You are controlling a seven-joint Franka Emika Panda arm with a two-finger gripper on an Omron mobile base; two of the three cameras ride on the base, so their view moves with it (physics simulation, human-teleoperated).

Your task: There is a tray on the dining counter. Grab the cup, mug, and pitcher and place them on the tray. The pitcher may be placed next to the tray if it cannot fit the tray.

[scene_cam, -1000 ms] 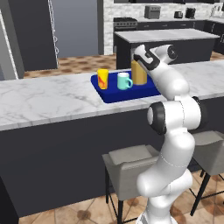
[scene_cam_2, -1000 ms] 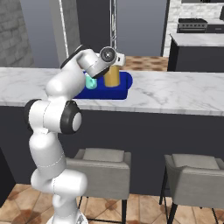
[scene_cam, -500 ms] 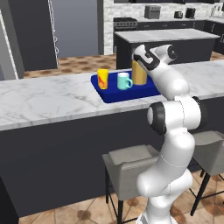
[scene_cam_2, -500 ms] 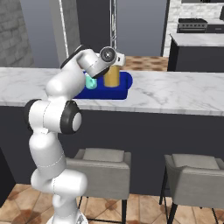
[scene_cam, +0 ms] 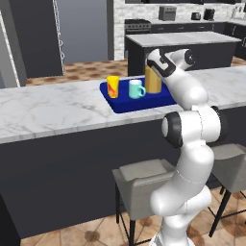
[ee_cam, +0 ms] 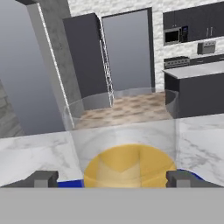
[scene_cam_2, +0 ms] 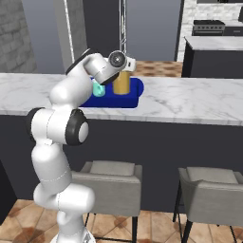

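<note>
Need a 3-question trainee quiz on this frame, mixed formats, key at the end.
1. True or false: the mug stands between the cup and the pitcher on the tray.
2. How many vessels stand on the tray?
3. The gripper fingers are: A) clamped on the cup, B) spread either side of the pitcher, C) resting on the dining counter.
Key: 1 true; 2 three; 3 B.

Your gripper (ee_cam: 112,178) is standing wide open, fingers either side of the pitcher (ee_cam: 124,144), arm reaching forward.
</note>
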